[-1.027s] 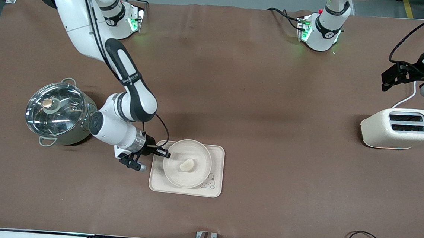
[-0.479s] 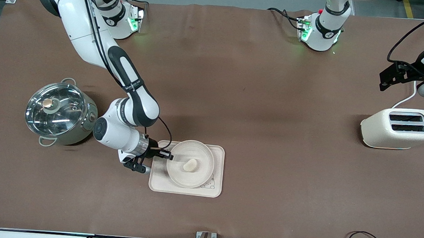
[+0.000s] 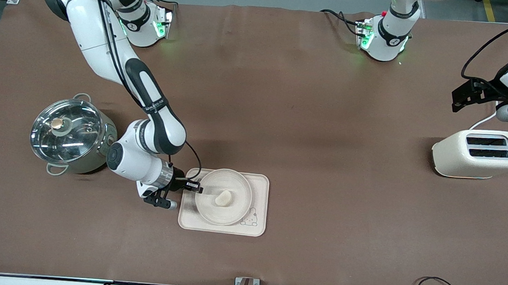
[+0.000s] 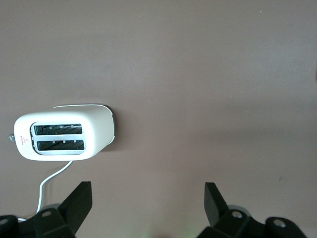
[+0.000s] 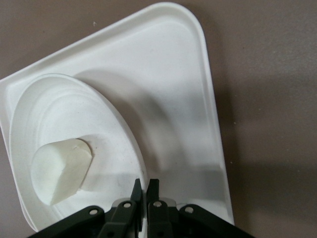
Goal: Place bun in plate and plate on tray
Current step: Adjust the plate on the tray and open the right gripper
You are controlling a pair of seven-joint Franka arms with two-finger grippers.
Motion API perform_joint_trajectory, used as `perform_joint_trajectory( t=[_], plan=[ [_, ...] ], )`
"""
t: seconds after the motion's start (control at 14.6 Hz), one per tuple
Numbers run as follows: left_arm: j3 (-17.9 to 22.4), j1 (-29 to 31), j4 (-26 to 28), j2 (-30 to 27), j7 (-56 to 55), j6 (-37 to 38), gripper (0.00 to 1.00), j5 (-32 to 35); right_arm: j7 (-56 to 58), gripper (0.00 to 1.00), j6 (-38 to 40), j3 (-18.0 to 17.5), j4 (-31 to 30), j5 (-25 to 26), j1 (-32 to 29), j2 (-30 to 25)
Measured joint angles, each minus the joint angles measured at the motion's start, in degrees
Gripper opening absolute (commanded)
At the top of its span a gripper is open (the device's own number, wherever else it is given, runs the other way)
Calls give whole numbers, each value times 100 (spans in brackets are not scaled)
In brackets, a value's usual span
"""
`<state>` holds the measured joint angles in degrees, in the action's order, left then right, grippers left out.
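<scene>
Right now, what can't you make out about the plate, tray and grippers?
- Plate resting on tray or held just above: neither view settles it.
- Tray lettering: plate covers it in the front view; only the rabbit shows.
- Left gripper: fingers cut off by the left wrist view's edge.

Bun [image 3: 223,197]: small, cream-white, half-moon, lying in plate [image 3: 213,213]. Plate: round, shallow, cream-beige, sits on tray [image 3: 261,192]. Tray: rectangular, rounded corners, rabbit drawing at corner nearest the front camera, flat on table.
</scene>
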<state>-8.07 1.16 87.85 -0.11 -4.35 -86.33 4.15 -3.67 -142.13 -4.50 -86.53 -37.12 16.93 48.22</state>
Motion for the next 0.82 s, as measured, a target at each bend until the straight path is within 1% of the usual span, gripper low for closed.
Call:
perform_joint_trajectory(
  t=[0.07,0.21,0.34,0.82],
  plan=[
    [0,-2,0,15,0,-2,100,0,0,24,0,0,3,0,0,16],
    [0,-3,0,28,0,-4,100,0,0,81,0,-1,9,-2,0,21],
    [0,-3,0,27,0,-4,100,0,13,99,0,-1,11,-2,-4,27],
    [0,-4,0,27,0,-6,100,0,73,100,7,-7,39,-19,-45,37]
  ],
)
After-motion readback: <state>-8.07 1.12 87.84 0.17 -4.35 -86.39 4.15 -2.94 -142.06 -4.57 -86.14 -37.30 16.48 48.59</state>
